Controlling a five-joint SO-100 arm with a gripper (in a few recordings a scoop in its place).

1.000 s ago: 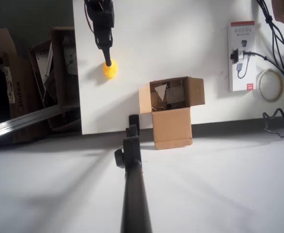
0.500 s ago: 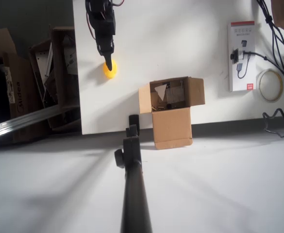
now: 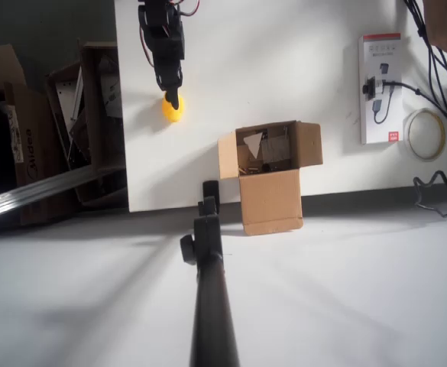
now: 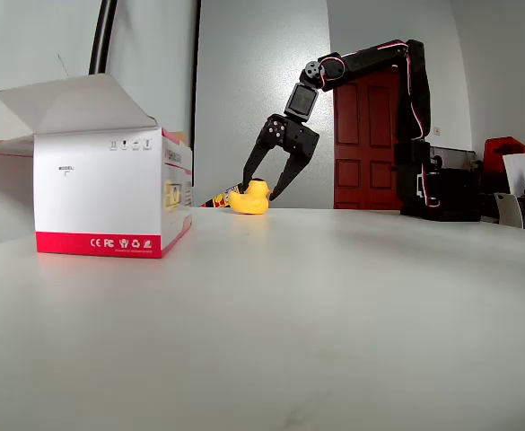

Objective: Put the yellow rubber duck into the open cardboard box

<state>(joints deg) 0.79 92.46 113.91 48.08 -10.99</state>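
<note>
While the hand (image 4: pixel 260 192) stands spread open, the yellow rubber duck (image 4: pixel 250 198) sits between its fingertips.

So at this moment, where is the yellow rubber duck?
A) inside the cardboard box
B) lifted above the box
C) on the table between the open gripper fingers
C: in the fixed view the duck sits on the table, with the open gripper straddling it.
</note>
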